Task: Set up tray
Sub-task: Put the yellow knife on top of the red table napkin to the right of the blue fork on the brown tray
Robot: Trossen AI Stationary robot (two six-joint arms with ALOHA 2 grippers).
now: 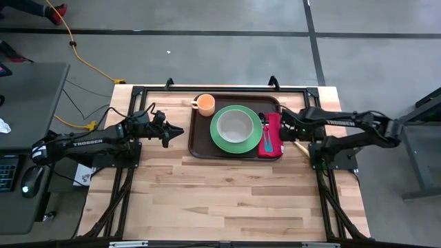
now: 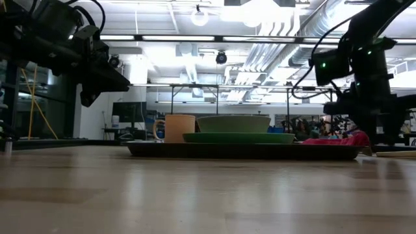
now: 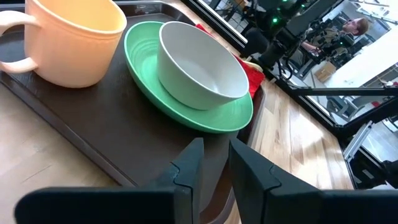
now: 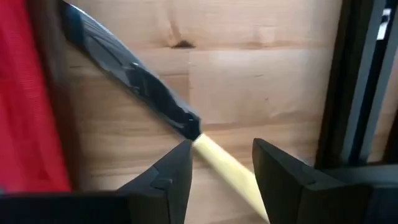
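Observation:
The dark brown tray [image 1: 196,153] lies mid-table, holding an orange mug [image 1: 205,104], a green plate [image 1: 219,141] with a white bowl [image 1: 236,124] on it, and a red napkin [image 1: 275,131] bearing teal-handled cutlery [image 1: 267,143]. A knife [image 4: 143,87] with a dark blade and a cream handle [image 4: 230,171] lies flat on the wood just right of the tray. My right gripper [image 4: 221,168] points down over it, open, one finger on either side of the handle near the blade. My left gripper [image 1: 180,131] hovers left of the tray, open by a narrow gap, with nothing between its fingers [image 3: 189,165].
Black frame rails [image 1: 324,179] run along the table's sides, one close beside the knife in the right wrist view. Bare wood [image 1: 227,200] stretches from the tray to the near edge. A desk with a keyboard and mouse [image 1: 27,182] stands off the table's left.

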